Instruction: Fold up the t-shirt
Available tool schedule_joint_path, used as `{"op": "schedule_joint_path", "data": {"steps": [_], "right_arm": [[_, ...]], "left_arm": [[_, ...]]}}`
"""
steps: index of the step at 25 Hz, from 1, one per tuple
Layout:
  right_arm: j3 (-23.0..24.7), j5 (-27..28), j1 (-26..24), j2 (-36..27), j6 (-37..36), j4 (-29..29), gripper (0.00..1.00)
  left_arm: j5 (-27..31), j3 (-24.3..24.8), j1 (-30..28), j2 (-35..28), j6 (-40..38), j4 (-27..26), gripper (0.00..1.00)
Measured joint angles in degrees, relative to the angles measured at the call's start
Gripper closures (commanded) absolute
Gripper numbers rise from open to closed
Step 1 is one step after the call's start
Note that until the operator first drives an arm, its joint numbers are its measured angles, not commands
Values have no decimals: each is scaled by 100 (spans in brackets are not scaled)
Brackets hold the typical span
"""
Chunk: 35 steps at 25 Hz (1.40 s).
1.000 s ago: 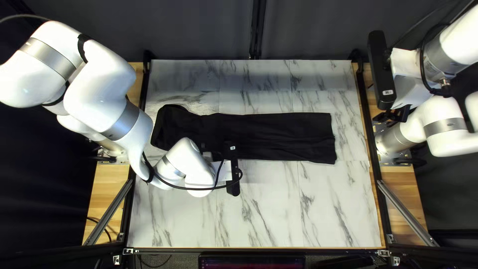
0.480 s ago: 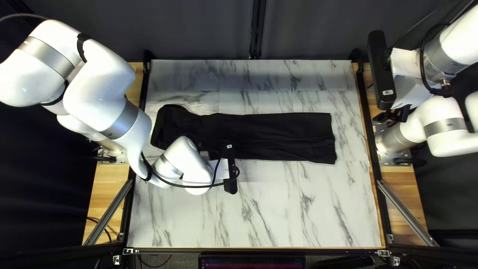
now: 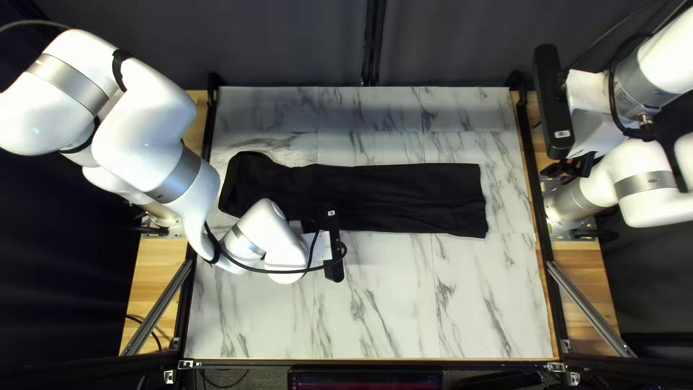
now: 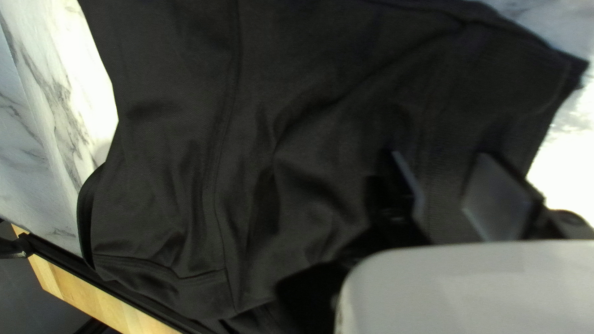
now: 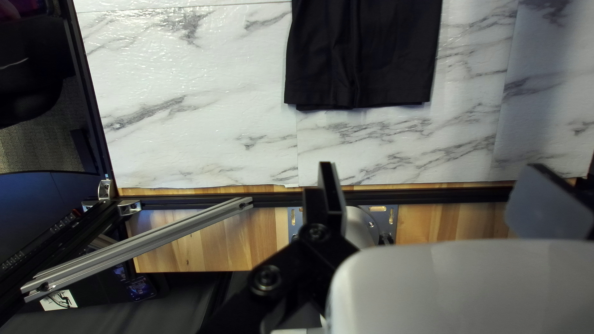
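Left wrist view: over the t-shirt (image 4: 173,142), the released left end effector (image 4: 440,164) should pinch every layer before lifting; the right end effector (image 5: 433,173), well apart from it, is released too.

Can read no word, number, brand or sign in any view. Can spot a small white label (image 3: 331,213) on the black bar (image 3: 333,249) at the end of the left arm, and another white label (image 3: 562,133) on the black bar (image 3: 552,94) at the end of the right arm, but cannot make out the print on either. In the right wrist view, can see a white card (image 5: 59,300) with a black design beside the silver rail (image 5: 142,241), again without legible text.
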Motion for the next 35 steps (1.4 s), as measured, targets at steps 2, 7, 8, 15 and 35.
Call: {"op": "schedule_joint_path", "data": {"steps": [2, 7, 8, 15, 35], "right_arm": [[0, 0, 0, 0, 0, 0, 0], [0, 0, 0, 0, 0, 0, 0], [0, 0, 0, 0, 0, 0, 0], [0, 0, 0, 0, 0, 0, 0], [0, 0, 0, 0, 0, 0, 0]], "left_arm": [[0, -12, -15, 11, -14, -3, 56], [59, -123, -119, 58, -68, -28, 41], [71, -146, -143, 69, -84, -33, 36], [145, -275, -275, 188, -237, -47, 12], [123, -161, -173, 184, -233, -52, 44]]}}
